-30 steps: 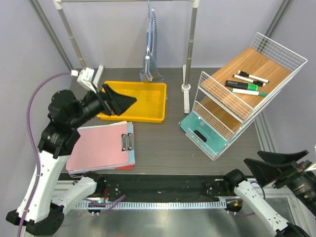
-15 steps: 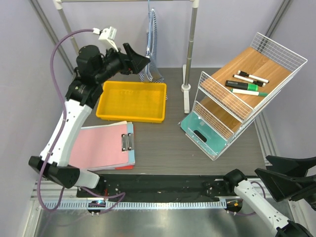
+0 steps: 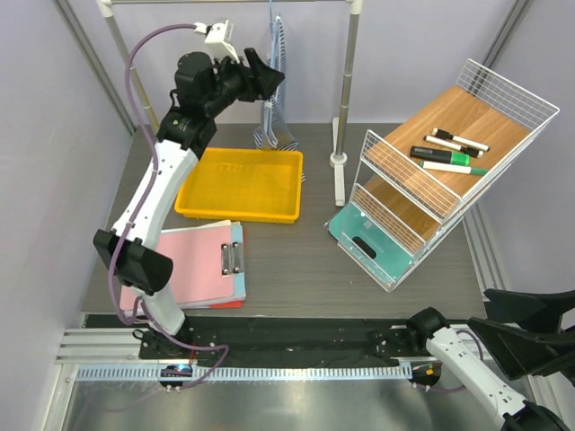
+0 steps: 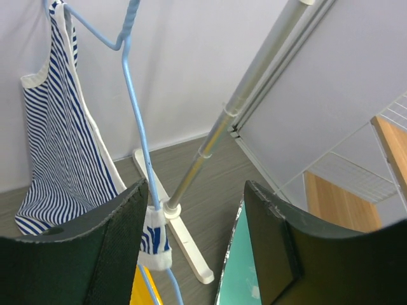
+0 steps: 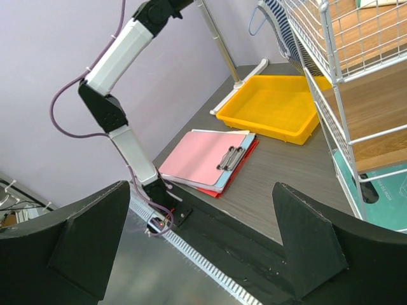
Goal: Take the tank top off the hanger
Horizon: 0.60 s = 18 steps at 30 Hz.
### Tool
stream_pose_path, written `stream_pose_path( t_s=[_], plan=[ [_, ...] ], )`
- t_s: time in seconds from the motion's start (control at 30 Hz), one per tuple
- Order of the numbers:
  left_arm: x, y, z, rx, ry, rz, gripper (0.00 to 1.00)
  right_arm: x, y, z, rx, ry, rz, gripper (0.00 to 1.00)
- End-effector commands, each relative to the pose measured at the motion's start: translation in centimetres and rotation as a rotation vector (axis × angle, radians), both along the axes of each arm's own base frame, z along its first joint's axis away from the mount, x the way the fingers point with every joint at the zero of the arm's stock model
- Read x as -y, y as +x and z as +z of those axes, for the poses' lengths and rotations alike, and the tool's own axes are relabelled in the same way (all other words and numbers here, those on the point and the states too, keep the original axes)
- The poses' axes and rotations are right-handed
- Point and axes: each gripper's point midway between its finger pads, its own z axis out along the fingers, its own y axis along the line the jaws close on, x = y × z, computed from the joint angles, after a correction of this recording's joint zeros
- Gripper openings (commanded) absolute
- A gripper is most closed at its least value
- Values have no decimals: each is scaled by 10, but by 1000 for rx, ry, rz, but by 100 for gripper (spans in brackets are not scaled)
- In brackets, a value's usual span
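Note:
The striped tank top (image 3: 278, 99) hangs on the light-blue hanger (image 3: 272, 56) from the rack bar at the back; both also show in the left wrist view, the tank top (image 4: 56, 146) and the hanger (image 4: 135, 121). My left gripper (image 3: 269, 79) is raised to the garment and open. In its wrist view (image 4: 196, 190) the hanger wire and a striped white-edged strap (image 4: 156, 238) lie just inside the left finger (image 4: 95, 254), with nothing clamped. My right gripper (image 3: 537, 330) is open and empty off the table's near right corner, also in its wrist view (image 5: 203, 197).
A yellow tray (image 3: 241, 208) lies below the tank top. A pink clipboard (image 3: 184, 265) lies front left. A grey rack pole (image 3: 348, 85) with its white foot stands beside the garment. A tilted wire shelf (image 3: 449, 171) with markers stands on the right, over a teal tray (image 3: 352, 235).
My left arm has risen from above the yellow tray and reached back to the hanging tank top. My right gripper has drifted further toward the bottom right corner.

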Motion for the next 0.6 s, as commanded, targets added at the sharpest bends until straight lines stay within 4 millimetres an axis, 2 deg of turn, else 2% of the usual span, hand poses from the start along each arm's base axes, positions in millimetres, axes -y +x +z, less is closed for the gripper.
stream_pose_path(
  t_s=[0.0,0.17,0.2,0.33,0.5,0.53,0.57],
  plan=[
    [-5,13,30,95,-27,54,61,-5,-1,12,19,3,34,100],
    [-1,26,25,95,-18,59,60,-3,-4,16,33,17,33,100],
    [-1,32,19,81,-11,67,59,-3,-3,16,32,19,30,100],
    [-5,43,14,75,-14,99,54,-3,-3,17,32,24,28,100],
    [-4,53,14,68,-29,87,48,-2,-1,17,30,26,16,100],
    [0,58,10,60,-30,77,46,-2,1,17,26,24,12,100],
    [1,57,16,71,-37,62,45,-2,1,17,26,26,13,100]
  ],
)
